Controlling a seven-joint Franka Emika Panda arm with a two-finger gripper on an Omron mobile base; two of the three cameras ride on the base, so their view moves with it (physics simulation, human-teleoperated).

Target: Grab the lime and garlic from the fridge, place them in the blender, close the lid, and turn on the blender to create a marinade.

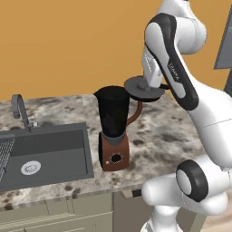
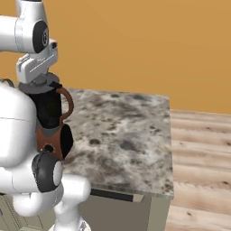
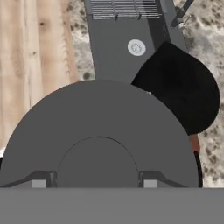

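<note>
Pinching the lid (image 3: pixel 100 131) by its knob, fingers (image 3: pixel 39 180) either side.

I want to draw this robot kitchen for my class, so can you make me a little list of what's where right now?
holding: the gripper is shut on the lid by its knob
lid place: in the air, beside the top of the blender, not on it yet
blender jar: open on top, black, brown handle
blender spot: standing upright on the speckled counter
sink: left of the blender, with a grey faucet
wall: orange
floor: wooden
</note>
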